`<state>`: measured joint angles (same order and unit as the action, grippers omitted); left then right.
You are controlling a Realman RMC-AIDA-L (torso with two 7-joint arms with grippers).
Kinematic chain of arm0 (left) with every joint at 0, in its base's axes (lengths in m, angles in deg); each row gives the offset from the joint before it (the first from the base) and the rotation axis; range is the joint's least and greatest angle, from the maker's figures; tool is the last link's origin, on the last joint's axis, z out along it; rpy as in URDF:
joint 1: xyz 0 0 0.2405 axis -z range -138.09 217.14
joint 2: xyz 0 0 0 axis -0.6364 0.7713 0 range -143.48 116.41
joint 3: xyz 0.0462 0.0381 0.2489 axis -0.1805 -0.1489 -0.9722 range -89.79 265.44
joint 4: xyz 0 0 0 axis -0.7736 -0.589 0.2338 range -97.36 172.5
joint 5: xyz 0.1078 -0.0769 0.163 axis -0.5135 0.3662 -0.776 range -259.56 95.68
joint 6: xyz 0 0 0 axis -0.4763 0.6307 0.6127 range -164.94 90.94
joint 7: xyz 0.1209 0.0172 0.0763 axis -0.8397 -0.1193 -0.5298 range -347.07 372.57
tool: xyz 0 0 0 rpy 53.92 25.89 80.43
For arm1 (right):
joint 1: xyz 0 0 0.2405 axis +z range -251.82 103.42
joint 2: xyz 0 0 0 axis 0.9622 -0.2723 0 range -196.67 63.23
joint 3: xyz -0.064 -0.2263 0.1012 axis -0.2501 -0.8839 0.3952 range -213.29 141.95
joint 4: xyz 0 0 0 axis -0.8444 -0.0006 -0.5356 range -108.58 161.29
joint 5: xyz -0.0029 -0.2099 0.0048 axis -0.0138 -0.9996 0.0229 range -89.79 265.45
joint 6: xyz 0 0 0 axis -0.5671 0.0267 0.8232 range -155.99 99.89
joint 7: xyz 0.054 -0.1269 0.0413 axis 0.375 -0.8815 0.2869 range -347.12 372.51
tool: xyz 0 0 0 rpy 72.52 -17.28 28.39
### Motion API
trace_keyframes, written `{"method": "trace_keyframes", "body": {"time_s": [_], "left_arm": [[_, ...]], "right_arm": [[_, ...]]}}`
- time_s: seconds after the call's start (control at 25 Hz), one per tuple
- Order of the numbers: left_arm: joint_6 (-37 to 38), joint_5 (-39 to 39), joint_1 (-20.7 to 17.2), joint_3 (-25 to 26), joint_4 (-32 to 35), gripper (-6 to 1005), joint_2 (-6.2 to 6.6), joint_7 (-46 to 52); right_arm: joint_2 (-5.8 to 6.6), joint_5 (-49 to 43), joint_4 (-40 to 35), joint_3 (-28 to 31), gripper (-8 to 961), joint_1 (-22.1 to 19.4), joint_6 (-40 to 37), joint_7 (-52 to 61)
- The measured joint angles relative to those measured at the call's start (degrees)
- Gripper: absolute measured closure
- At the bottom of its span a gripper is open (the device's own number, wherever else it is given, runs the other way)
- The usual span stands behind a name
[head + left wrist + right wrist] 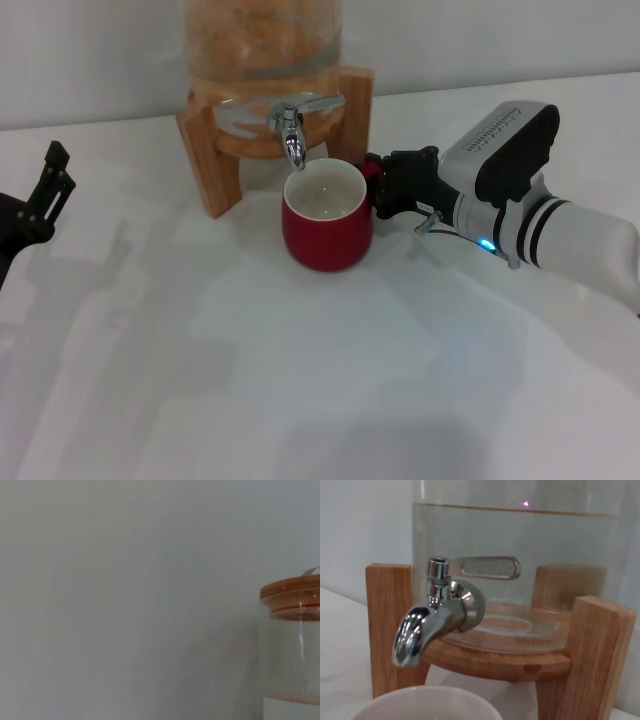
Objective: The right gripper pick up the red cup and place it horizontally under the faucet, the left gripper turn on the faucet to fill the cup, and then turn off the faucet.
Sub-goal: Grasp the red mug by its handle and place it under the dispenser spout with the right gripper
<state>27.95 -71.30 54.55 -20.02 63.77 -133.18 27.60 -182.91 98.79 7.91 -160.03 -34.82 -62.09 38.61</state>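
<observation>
Now the red cup sits under the faucet — right gripper pinching its handle; left gripper, fingers spread, must reach the lever.

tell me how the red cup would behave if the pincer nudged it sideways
The red cup looks glossy and rigid, likely ceramic, so it would probably slide on the smooth white table rather than flex. Its squat, rounded body suggests it would resist tipping. It appears empty, so fairly light. The right pincer sits at its handle side.
</observation>
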Motion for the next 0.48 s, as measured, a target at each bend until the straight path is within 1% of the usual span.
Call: {"method": "trace_keyframes", "body": {"time_s": [0.48], "left_arm": [[0.0,0.0,0.0,0.0,0.0,197,0.01,0.0]], "right_arm": [[0.00,0.0,0.4,-0.4,803,-0.3,0.1,0.0]]}}
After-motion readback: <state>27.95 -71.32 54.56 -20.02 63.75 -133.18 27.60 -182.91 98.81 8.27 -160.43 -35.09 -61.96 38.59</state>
